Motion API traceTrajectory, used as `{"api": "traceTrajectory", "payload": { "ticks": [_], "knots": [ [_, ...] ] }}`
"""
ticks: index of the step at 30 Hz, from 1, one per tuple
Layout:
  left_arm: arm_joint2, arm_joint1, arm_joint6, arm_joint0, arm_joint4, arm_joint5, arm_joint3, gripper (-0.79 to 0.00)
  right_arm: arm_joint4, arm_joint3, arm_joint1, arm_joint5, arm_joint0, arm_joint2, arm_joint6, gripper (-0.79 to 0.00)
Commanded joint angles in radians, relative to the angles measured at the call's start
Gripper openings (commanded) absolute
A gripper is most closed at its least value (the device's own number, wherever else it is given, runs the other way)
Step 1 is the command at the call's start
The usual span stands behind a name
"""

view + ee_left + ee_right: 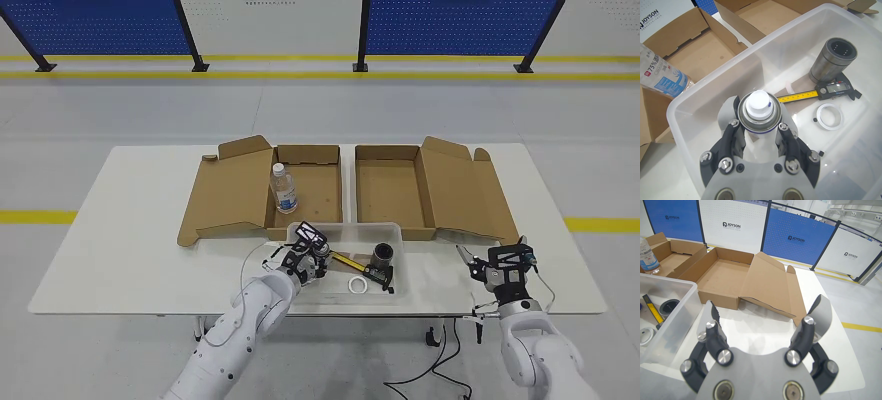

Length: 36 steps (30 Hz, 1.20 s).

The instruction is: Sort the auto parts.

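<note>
A clear plastic bin (pixel 345 227) (pixel 715 70) stands at the table's front middle. Inside it my left gripper (pixel 308 252) (pixel 758 108) is shut on an upright spray can (pixel 759 106) with a white cap. Also in the bin are a steel cylinder sleeve (pixel 382 256) (pixel 831 60), a digital caliper with a yellow scale (pixel 348 262) (pixel 817 92) and a flat metal ring (pixel 357 287) (pixel 830 116). My right gripper (pixel 492 258) (pixel 764 308) stands open over bare table to the right of the bin (pixel 677 306), holding nothing.
Two open cardboard boxes lie behind the bin. The left box (pixel 310 190) holds a clear bottle (pixel 284 188) (pixel 660 75). The right box (pixel 388 190) (pixel 723 275) has its lid flap spread to the right. A small black screw (pixel 815 119) lies by the ring.
</note>
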Motion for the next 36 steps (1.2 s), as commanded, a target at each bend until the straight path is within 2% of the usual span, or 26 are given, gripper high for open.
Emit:
{"api": "traceTrajectory", "payload": {
  "ticks": [1,7,13,23,28,36],
  "knots": [
    [-0.001,0.0,0.0,0.001,0.0,-0.003,-0.006,-0.785,0.0,0.0,0.0,0.0,0.0,0.0,0.0,0.0],
    [-0.013,0.003,0.013,0.008,-0.007,-0.02,-0.036,-0.785,0.0,0.0,0.0,0.0,0.0,0.0,0.0,0.0],
    [-0.037,0.01,-0.001,0.028,-0.027,-0.061,-0.102,-0.785,0.0,0.0,0.0,0.0,0.0,0.0,0.0,0.0],
    [-0.098,0.035,-0.08,0.113,-0.092,-0.205,-0.293,-0.785,0.0,0.0,0.0,0.0,0.0,0.0,0.0,0.0],
    [-0.119,0.045,-0.107,0.154,-0.118,-0.236,-0.366,-0.785,0.0,0.0,0.0,0.0,0.0,0.0,0.0,0.0],
    [-0.128,0.054,-0.12,0.178,-0.124,-0.247,-0.403,-0.785,0.0,0.0,0.0,0.0,0.0,0.0,0.0,0.0]
  ]
}}
